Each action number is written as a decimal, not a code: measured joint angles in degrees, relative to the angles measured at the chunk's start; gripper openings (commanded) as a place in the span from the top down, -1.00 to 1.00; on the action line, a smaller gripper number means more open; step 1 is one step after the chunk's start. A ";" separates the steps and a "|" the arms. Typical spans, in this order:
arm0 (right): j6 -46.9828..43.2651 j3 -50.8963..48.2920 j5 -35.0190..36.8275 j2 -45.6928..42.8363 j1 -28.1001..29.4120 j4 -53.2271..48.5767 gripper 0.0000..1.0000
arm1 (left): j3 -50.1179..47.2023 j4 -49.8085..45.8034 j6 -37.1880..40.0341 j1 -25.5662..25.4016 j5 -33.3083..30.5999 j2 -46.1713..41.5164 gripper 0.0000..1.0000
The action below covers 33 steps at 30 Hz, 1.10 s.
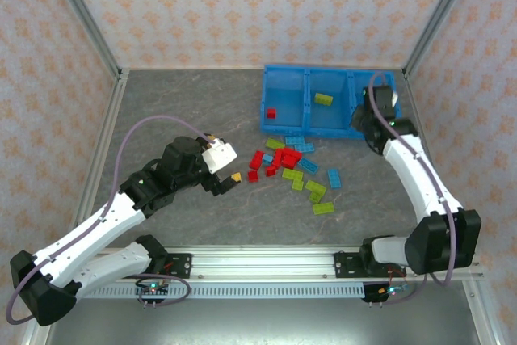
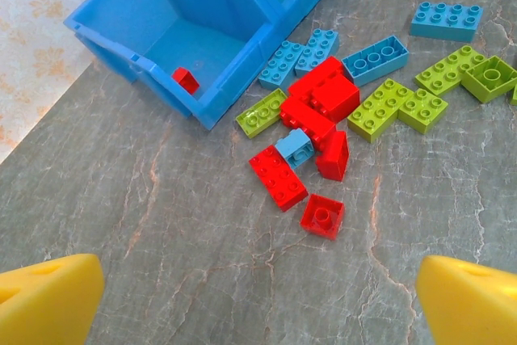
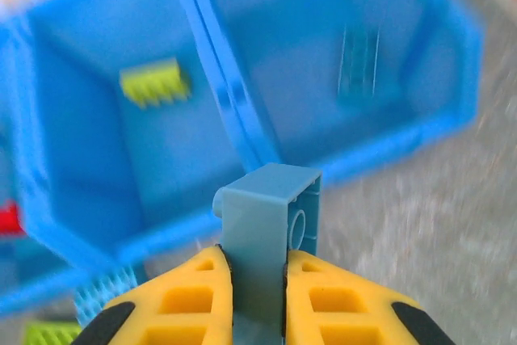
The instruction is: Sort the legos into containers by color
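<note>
The containers are one bright blue bin (image 1: 263, 103) of three compartments at the back right. A red lego (image 1: 271, 113) lies in its left compartment and a yellow-green one (image 1: 323, 99) in the middle. Red, green and light blue legos (image 1: 283, 163) lie scattered in front of it. My right gripper (image 3: 258, 280) is shut on a light blue lego (image 3: 262, 224), held over the table just outside the bin wall (image 3: 222, 86). My left gripper (image 2: 258, 305) hangs open over bare table, short of a small red lego (image 2: 323, 216).
Patterned walls and metal posts (image 1: 89, 30) enclose the grey marbled table (image 1: 178, 111). The right arm (image 1: 412, 167) reaches along the right side to the bin's right end. Open floor lies left of and behind the left gripper (image 1: 224, 157).
</note>
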 measured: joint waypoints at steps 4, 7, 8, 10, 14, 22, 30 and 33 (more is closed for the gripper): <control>-2.58 12.72 1.27 8.48 -5.31 0.48 0.68 | 0.13 0.00 0.00 0.00 0.00 0.00 -1.00; -3.72 21.64 1.01 18.56 -8.92 0.33 0.69 | 0.33 -0.02 0.00 0.00 -0.02 -0.02 -1.00; -4.07 23.96 0.94 21.84 -9.77 0.33 0.69 | 0.33 -0.02 0.00 0.00 -0.04 -0.02 -1.00; -4.52 27.04 0.52 27.67 -10.97 0.48 0.72 | 0.33 -0.02 0.00 0.00 -0.24 -0.04 -1.00; -5.05 31.71 -0.48 37.11 -11.54 -1.16 0.63 | 0.31 0.00 0.02 0.00 -0.81 -0.26 -1.00; -6.40 38.23 -0.70 43.04 -11.54 -6.95 0.07 | 0.33 -0.02 -0.50 0.00 -2.21 -0.37 -1.00; -4.20 24.24 -6.82 28.79 -11.52 -8.09 0.00 | 13.05 -6.93 -15.37 0.37 -11.76 8.74 -0.93; -3.08 17.07 -12.55 19.10 -10.67 -9.86 -0.07 | 19.85 -9.49 -25.44 0.66 -13.57 14.29 -0.88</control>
